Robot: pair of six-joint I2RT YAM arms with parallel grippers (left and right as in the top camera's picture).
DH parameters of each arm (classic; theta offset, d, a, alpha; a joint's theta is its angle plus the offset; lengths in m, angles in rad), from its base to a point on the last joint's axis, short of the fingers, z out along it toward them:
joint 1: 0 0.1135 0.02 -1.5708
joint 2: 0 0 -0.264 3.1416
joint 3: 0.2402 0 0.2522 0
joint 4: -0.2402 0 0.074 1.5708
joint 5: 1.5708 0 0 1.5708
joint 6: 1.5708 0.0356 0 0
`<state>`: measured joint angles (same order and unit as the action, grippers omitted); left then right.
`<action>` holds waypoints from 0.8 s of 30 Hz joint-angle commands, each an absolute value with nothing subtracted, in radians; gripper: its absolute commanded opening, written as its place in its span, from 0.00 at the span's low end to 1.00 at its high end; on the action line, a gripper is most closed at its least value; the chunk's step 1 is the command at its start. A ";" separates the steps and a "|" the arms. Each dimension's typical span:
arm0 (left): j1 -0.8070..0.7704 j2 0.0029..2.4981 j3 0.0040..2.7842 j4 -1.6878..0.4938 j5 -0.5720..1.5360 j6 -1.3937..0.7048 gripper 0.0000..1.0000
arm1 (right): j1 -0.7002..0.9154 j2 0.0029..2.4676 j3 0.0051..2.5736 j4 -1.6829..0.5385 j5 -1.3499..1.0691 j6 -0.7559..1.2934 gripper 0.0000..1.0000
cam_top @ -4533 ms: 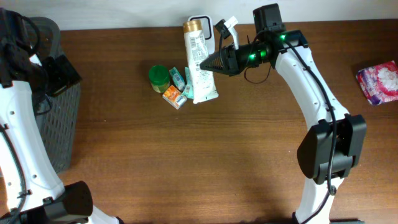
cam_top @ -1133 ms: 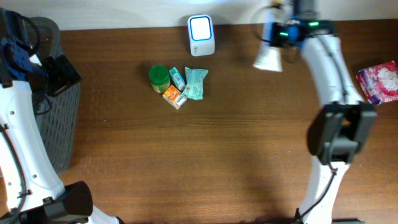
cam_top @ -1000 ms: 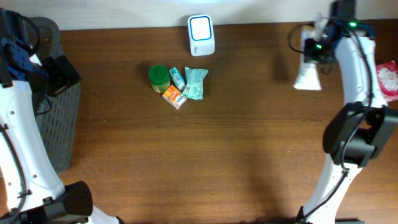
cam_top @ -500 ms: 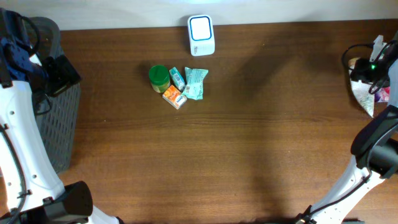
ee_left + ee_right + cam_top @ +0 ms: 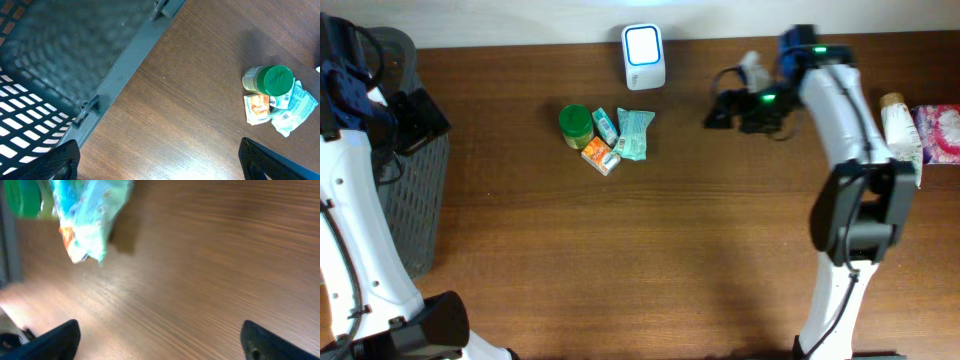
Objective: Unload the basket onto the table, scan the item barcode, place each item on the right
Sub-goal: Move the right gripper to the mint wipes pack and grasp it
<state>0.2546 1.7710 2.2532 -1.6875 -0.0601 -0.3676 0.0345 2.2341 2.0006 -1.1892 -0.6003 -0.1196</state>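
The pile (image 5: 607,138) lies near the scanner (image 5: 643,57), and the right fingers (image 5: 50,342), wide open and empty, point at it from the scanner's other side, nearer than the left fingers (image 5: 280,160), also wide open.

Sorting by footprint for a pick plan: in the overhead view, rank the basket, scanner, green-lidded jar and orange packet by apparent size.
1. The basket, clearly largest.
2. The scanner.
3. The jar and orange packet look about alike; I would not rank them.
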 commanded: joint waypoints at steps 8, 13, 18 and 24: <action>0.258 1.750 2.252 -1.688 -0.068 -0.381 0.99 | 0.336 2.215 1.991 -1.142 -0.470 -0.067 0.99; 0.258 1.750 2.252 -1.688 -0.068 -0.381 0.99 | 0.341 2.220 1.990 -0.929 -0.410 0.268 0.99; 0.258 1.750 2.252 -1.688 -0.068 -0.381 0.99 | 0.341 2.271 1.990 -0.760 -0.379 0.466 0.92; 0.258 1.750 2.252 -1.688 -0.068 -0.381 0.99 | 0.341 2.399 1.990 -0.636 -0.378 0.671 0.63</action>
<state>0.2546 1.7710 2.2532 -1.6871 -0.0605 -0.3676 0.3412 2.3516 1.9930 -0.6632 -0.3721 0.5896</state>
